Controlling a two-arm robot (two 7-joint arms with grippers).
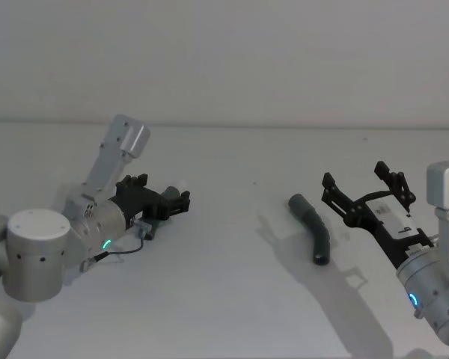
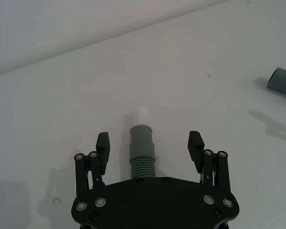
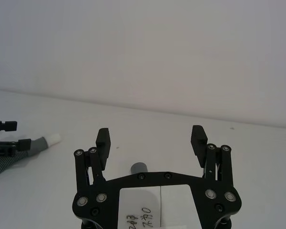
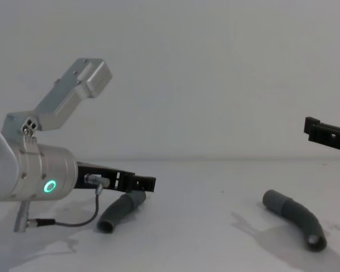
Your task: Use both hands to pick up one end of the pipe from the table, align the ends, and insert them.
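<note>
Here we find the two pipe pieces lying well apart on the table (image 1: 224, 299). The shorter piece (image 4: 120, 211) lies on the robot's left. The left gripper (image 2: 149, 138) is set low over it with its fingers spread wide. One finger stands on each side of the smooth cuff, and we see bare table in the gap on both sides, so nothing is grasped. In the left wrist view the ribbed body runs back under the gripper's body, and the narrower cuff with its whitish tip (image 2: 142, 116) reaches out past the fingertips. In the chest view we see this piece resting on the table with its dark open end toward the robot, and the gripper sits just above its far part.

The longer piece (image 1: 313, 226), which is more bent, lies right of centre, with its wider grey cuff (image 1: 297, 202) at the far end. The right gripper (image 3: 151, 137) is near it on the right, likewise spread open and holding nothing. From the chest view we can tell that its fingertip is well above the table, higher than the piece. In the right wrist view the round cuff shows just past the gripper's body, between the bases of the two fingers.
</note>
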